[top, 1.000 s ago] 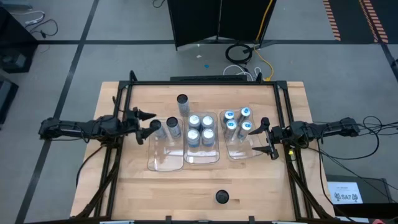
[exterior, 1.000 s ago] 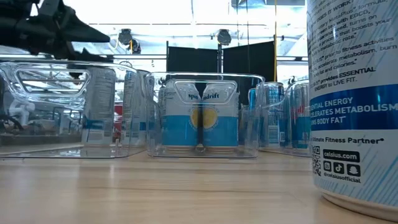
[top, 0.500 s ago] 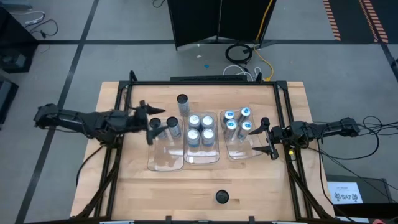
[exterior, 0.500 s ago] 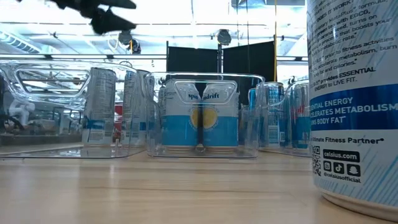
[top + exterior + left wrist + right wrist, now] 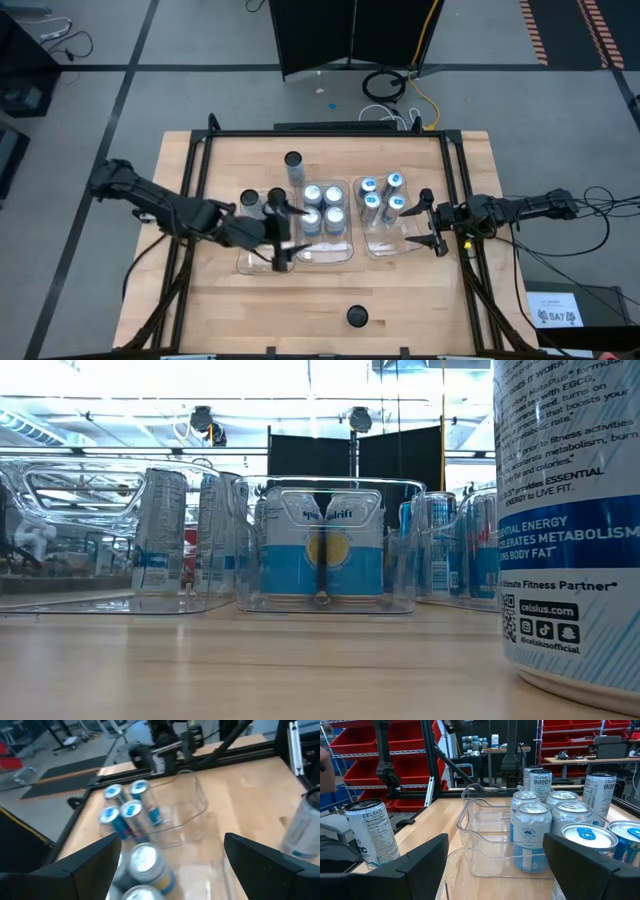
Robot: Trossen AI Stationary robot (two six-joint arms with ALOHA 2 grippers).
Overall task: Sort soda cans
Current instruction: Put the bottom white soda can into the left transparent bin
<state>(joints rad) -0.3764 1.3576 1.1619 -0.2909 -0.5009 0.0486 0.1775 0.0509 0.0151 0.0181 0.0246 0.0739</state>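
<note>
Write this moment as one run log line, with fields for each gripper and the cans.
left gripper: open, empty, above left clear plastic tray | right gripper: open, waiting at right edge | loose dark-topped silver cans

L tray front half free; mid tray has cans at back.

- Four silver-topped soda cans stand upright in a tight square inside the middle clear tray.
- Four blue-topped cans stand upright together in the right-hand tray.
- Two dark-topped cans stand in the left tray.
- One dark-topped can stands alone behind the trays.
- Another lone can stands near the bench's front edge.
</note>
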